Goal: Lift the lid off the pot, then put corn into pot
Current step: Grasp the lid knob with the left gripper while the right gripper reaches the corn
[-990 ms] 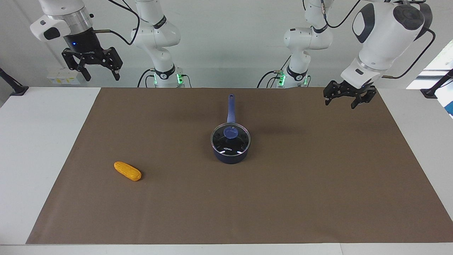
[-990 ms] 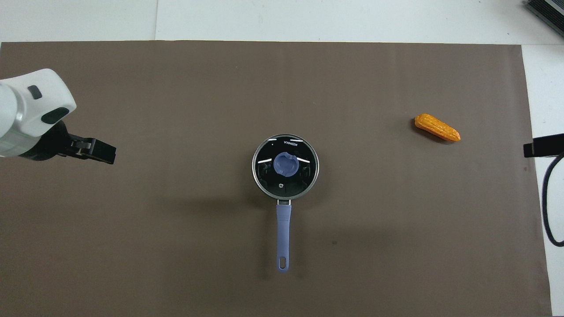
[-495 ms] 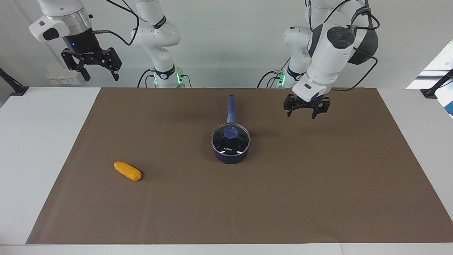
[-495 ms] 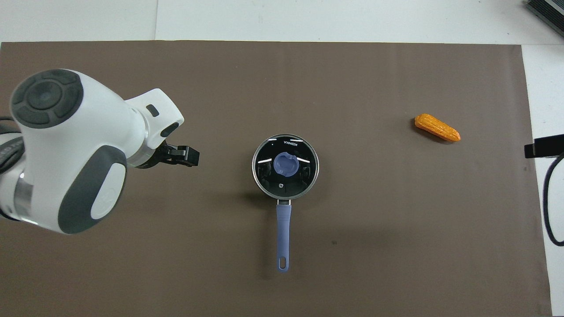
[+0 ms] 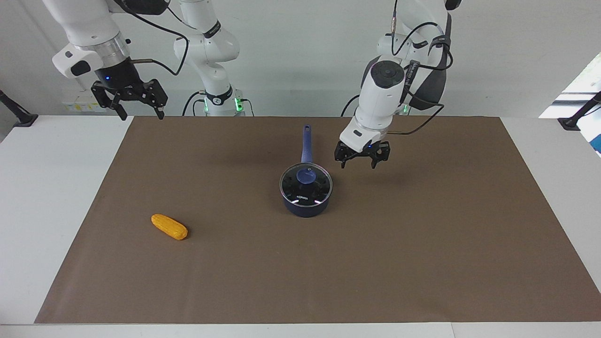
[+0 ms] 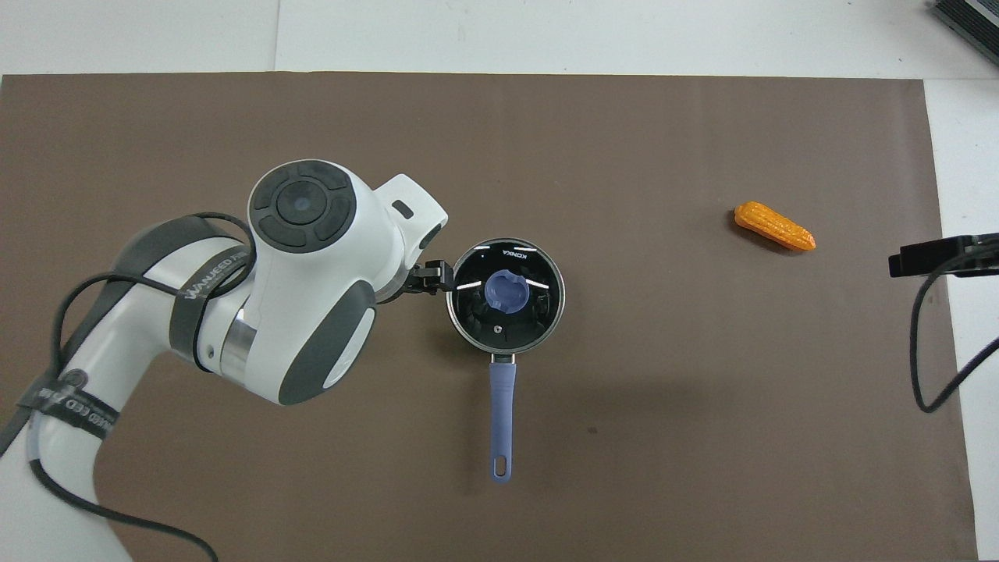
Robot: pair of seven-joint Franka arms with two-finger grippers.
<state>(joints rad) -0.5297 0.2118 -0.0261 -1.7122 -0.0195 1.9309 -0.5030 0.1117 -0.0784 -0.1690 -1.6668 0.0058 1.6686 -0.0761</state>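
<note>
Since a second ago: left gripper (image 5: 361,158) has swung in from the right edge of the facing frame to just right of centre, and the right gripper (image 5: 136,101) has dropped a bit at upper left. Pot, lid and corn haven't moved.

Facing view: left gripper hangs in the air over the brown mat (image 5: 422,244), just beside the pot (image 5: 305,206), on its right in frame and not touching it. Fingers spread, nothing between them. Right gripper sits over the mat's upper-left corner, fingers apart, empty; that arm is starting to move in. The lid (image 5: 306,184) is seated flat on the pot, blue knob (image 5: 305,176) centred. The pot handle (image 5: 306,143) runs straight up-frame. The corn (image 5: 169,226) lies at lower left on the mat, well apart from the pot.

Overhead view: the left arm fills the left half. Only the gripper's dark tip shows, butting the lid rim at frame centre; height can't be read here, so contact is judged from the facing view. Lid (image 6: 538,316) on the pot, handle (image 6: 503,414) pointing down-frame. Corn (image 6: 774,225) at upper right. The right gripper's tip pokes in at the right edge, mid-height.

Progress: nothing done yet. Lid on, corn on the mat. Left to do: grab the knob, lift the lid off, then pick up the corn and drop it in.

Count: 1 pot, 1 lid, 1 corn, 2 grippers.
</note>
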